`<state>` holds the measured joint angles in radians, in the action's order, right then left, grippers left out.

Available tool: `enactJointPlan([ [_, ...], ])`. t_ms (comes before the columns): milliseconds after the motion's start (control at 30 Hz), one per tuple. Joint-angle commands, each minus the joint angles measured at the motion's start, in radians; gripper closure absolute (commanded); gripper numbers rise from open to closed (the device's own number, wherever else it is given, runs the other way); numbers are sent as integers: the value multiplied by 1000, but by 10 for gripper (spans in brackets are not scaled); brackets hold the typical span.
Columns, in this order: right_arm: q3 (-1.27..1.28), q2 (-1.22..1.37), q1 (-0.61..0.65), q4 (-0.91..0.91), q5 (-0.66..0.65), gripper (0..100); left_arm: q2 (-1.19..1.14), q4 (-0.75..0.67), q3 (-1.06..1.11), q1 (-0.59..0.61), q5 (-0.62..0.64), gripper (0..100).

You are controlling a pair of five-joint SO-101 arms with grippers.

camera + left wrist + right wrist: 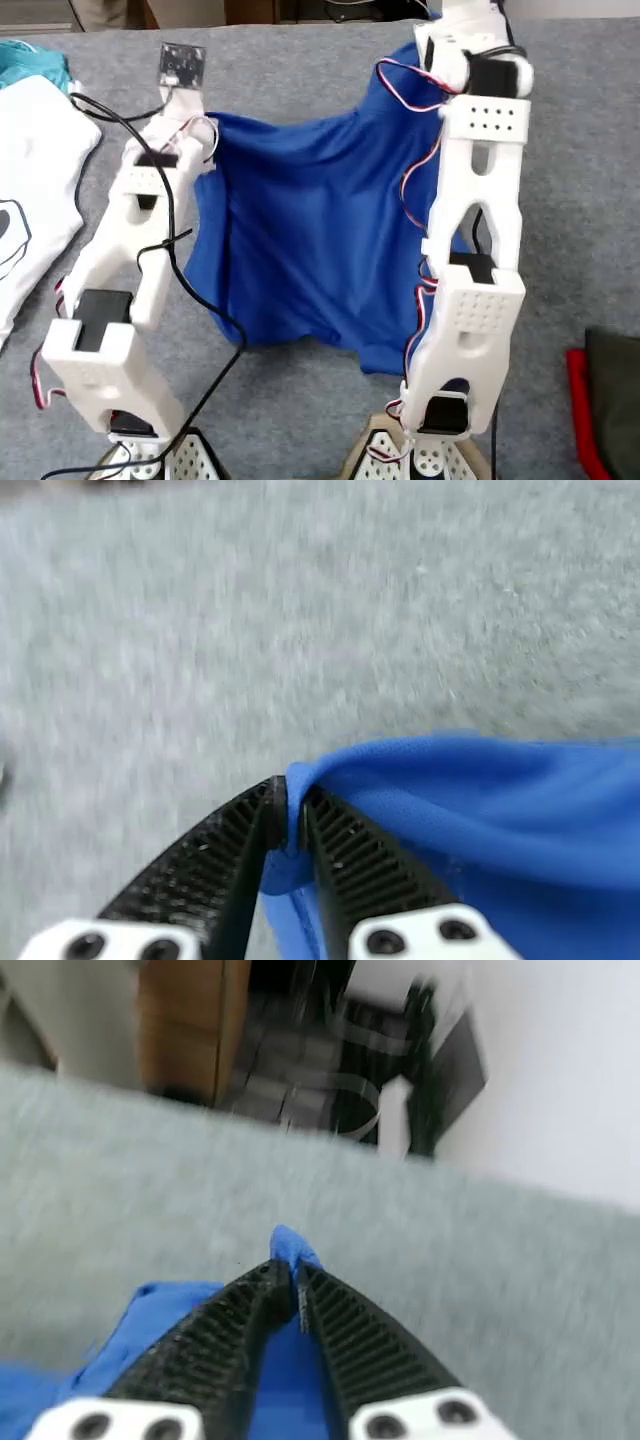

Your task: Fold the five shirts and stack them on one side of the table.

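blue shirt (pixel 310 230): smooth, draped | left pincer (pixel 290 795), right pincer (pixel 293 1270): ribbed, pinching it

The big blue cloth shirt (pixel 300 240) looks soft, thin and smooth, not shiny. The grey table cover (pixel 570 180) is fuzzy, like felt. The white robot arm (pixel 485 120) is hard, smooth plastic. The left gripper's black plastic fingers (pixel 210 858) are dull, with little ridges. The white cloth shirt (pixel 35 170) looks soft too.
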<state>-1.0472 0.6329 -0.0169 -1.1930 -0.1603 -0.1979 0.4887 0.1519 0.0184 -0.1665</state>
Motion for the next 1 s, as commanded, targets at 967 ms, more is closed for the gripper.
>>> enactJointPlan([
  [967, 1093, -932, -125, -385, -163, 993, 105, 1030, -183, -60, -21, 981],
])
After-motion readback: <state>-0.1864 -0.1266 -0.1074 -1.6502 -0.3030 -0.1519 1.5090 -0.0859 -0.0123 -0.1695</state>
